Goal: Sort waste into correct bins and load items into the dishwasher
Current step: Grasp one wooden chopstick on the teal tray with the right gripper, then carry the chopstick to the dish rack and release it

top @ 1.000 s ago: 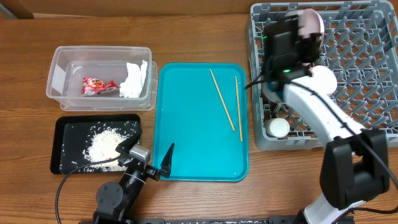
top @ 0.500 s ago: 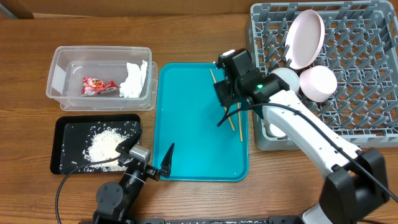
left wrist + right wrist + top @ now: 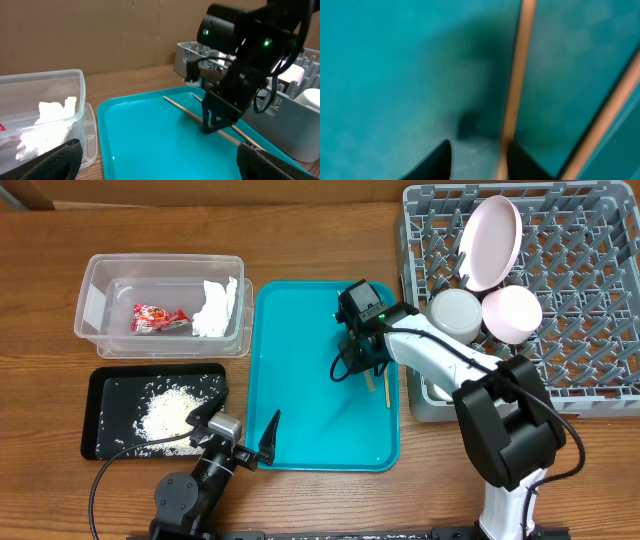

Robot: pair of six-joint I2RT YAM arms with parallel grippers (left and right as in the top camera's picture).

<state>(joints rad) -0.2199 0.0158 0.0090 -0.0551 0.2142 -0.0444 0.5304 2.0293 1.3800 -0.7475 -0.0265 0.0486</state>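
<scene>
Chopsticks [image 3: 517, 75] lie on the teal tray [image 3: 300, 400], near its right edge beside the dish rack [image 3: 412, 240]. My right tool [image 3: 479, 159] is low over them, jaws apart, one stick next to a fingertip [image 3: 522, 161]. I judge them light, stiff, thin and quick to roll, so I would pinch near the middle. My left tool [image 3: 240, 438] rests wide apart.
</scene>
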